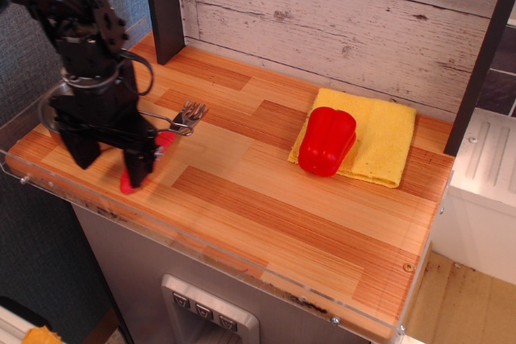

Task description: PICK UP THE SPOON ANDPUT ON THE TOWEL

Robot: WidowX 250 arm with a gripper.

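A striped orange-brown wooden bench stands against a whitewashed plank wall. At its left end the black tool, fingers spread, straddles the red-handled, silver-pronged spoon lying flat. The folded yellow towel, well apart, carries a red pepper-shaped block.

1. We see a wooden counter top of striped light and darker planks, edged along the front and left with a clear acrylic lip.
2. Behind it stands a wall of whitewashed, weathered boards.
3. A dark upright post rises at the back left; another dark post stands at the right.
4. Left of the counter we note grey textured panelling.
5. Below the front sits a grey cabinet face with a switch panel.
6. At lower right, pale wooden flooring and a white unit.
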